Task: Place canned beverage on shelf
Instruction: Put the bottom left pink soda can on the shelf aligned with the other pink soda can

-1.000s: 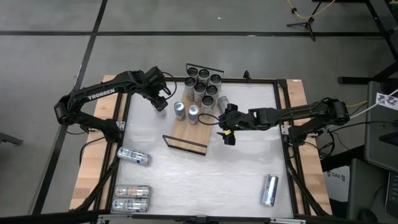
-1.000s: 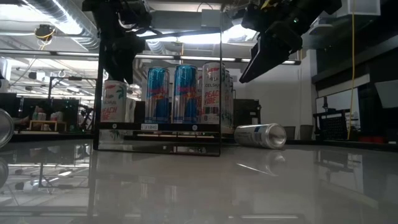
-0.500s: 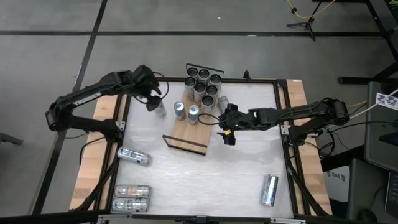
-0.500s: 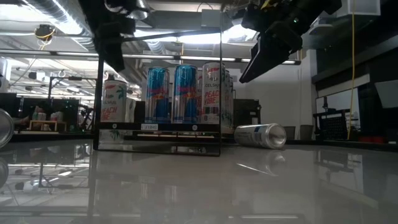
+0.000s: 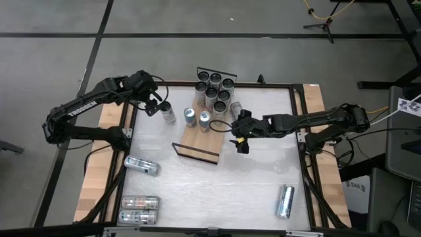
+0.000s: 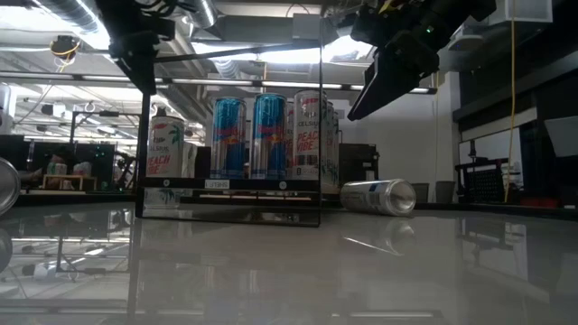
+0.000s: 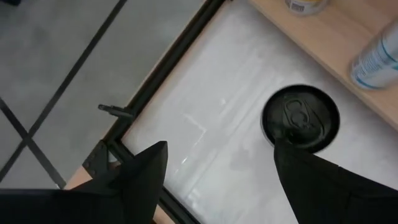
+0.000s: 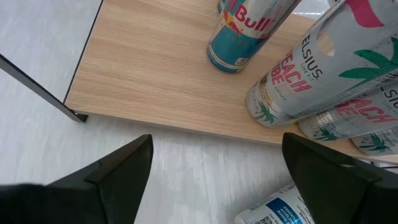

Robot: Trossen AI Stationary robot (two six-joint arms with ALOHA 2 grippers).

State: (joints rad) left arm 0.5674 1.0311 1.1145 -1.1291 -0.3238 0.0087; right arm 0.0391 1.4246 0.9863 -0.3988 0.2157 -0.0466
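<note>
A silver canned beverage (image 5: 169, 113) stands upright on its base on the white table, just left of the shelf (image 5: 197, 137); its dark top (image 7: 301, 118) shows in the left wrist view. My left gripper (image 5: 151, 106) hangs open above and to the left of it, touching nothing. The shelf is a light-wood board with a black wire rail at each short end, and several cans (image 5: 214, 89) stand on it. My right gripper (image 5: 240, 139) hovers open off the shelf's right side, above the table.
One can (image 5: 235, 108) lies on its side beside the shelf's right edge. More cans lie on the table at the near left (image 5: 141, 165) (image 5: 139, 209) and near right (image 5: 285, 201). The black table frame (image 7: 155, 81) runs close behind my left gripper.
My left gripper has drawn back from the standing can toward the table's left edge and risen, tipping as it went; its fingers stay apart. The can, hidden under the gripper a second ago, now stands in plain view beside the shelf.
</note>
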